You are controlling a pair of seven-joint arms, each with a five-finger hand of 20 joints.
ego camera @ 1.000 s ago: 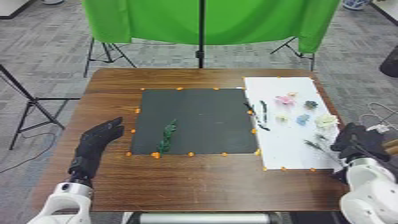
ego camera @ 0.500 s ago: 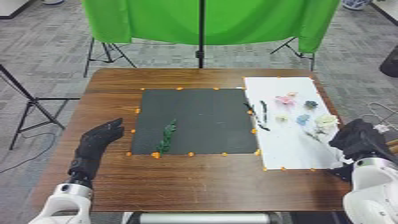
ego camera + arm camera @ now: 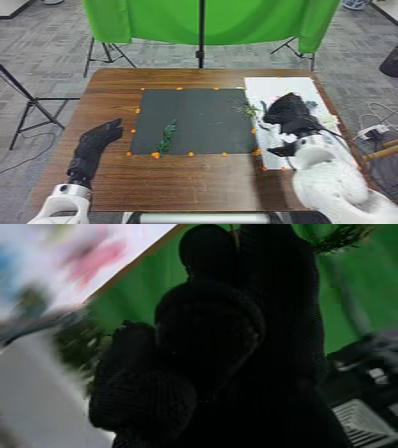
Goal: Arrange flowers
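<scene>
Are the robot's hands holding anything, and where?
The right hand holds a green sprig, apparently by its stem; the exact grip is hidden. The left hand holds nothing.

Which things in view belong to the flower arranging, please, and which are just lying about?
For the job: leafy green sprig, feathery sprig, pink flower, dark mat, white sheet.
Not part of it: white power strip, black tripod, green cloth.

The brown wooden table (image 3: 191,187) carries a dark sheet (image 3: 195,117) at its middle, a white sheet (image 3: 274,86) just beside it to the right, and orange bits (image 3: 155,155) along their edges.
</scene>
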